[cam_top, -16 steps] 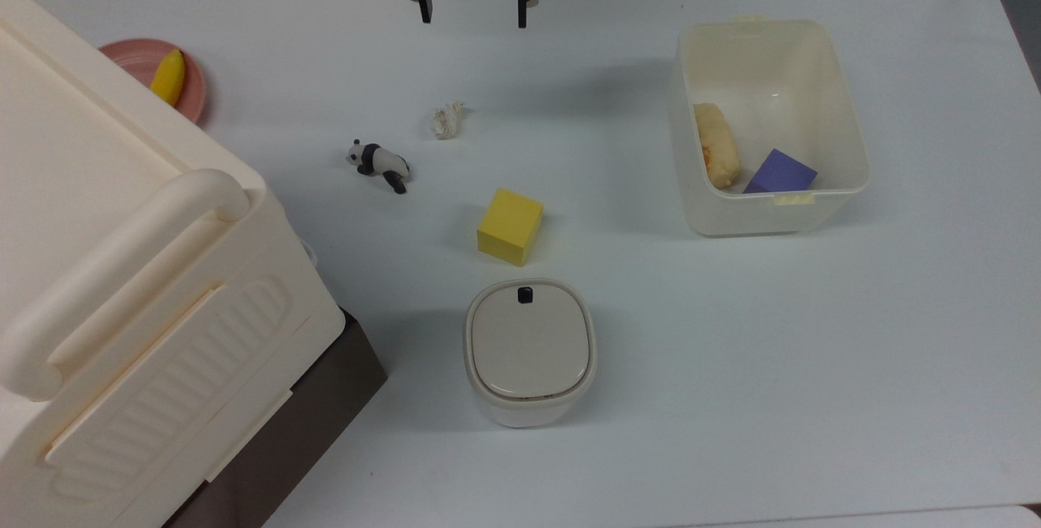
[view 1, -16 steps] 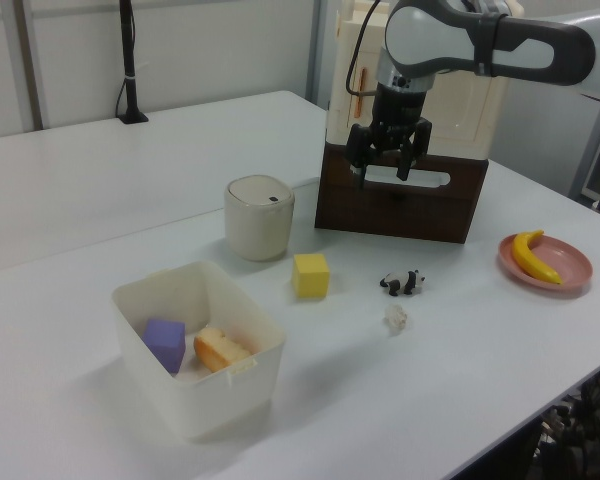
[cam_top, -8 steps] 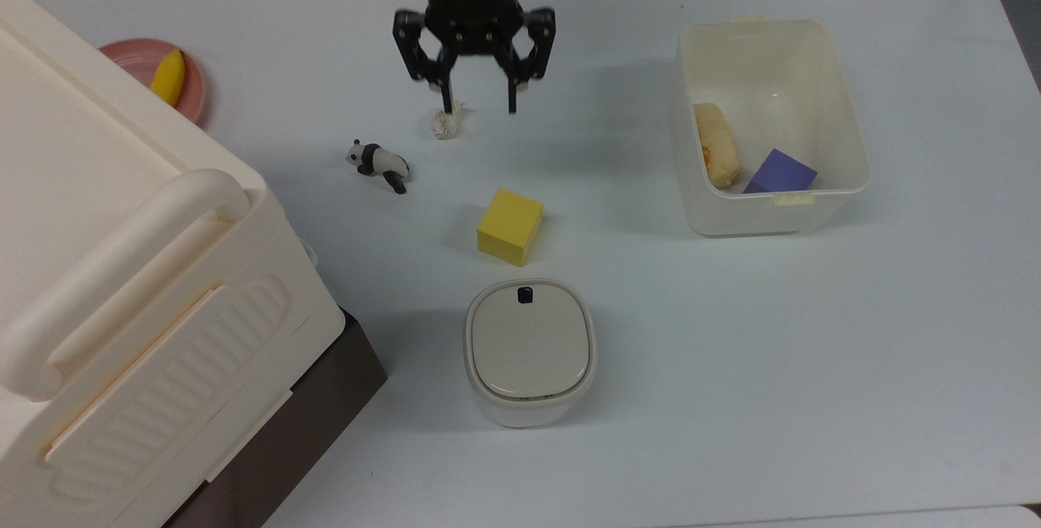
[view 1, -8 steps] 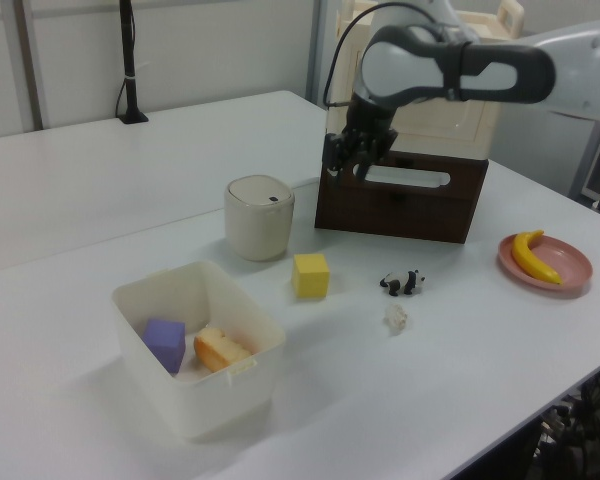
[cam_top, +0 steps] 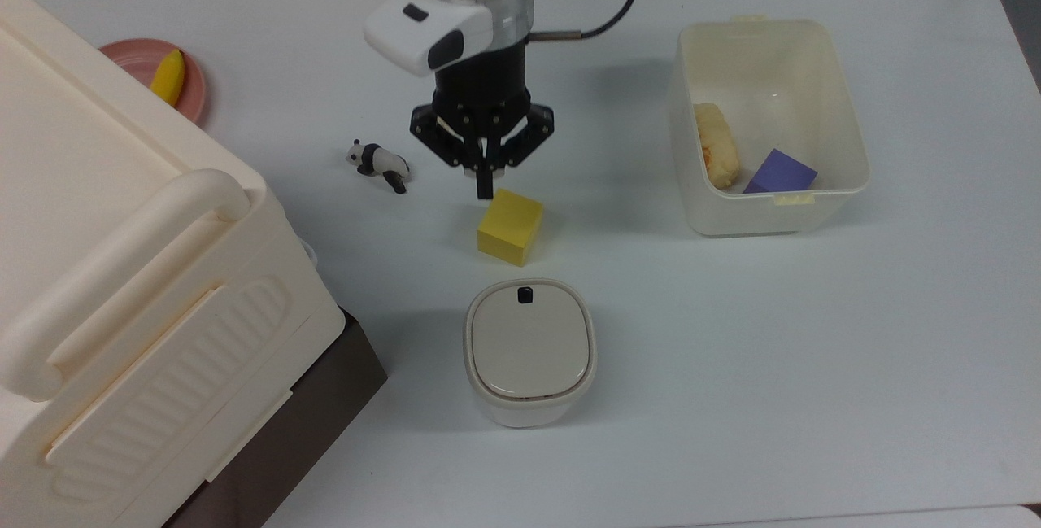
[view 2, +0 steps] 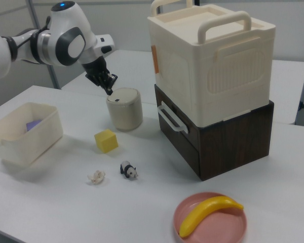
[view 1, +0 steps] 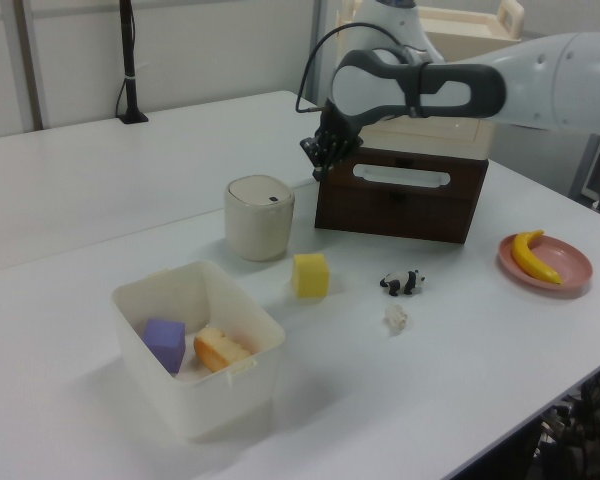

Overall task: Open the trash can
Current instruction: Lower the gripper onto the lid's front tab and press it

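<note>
Top view: tool (cam_top: 485, 186) fingertips together; crumpled scrap hidden beneath.

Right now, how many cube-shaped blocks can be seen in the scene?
2. The yellow block sits on the table between the gripper and the trash can. The purple block lies inside the translucent tub beside a bread-like item, which may hide more.
</note>
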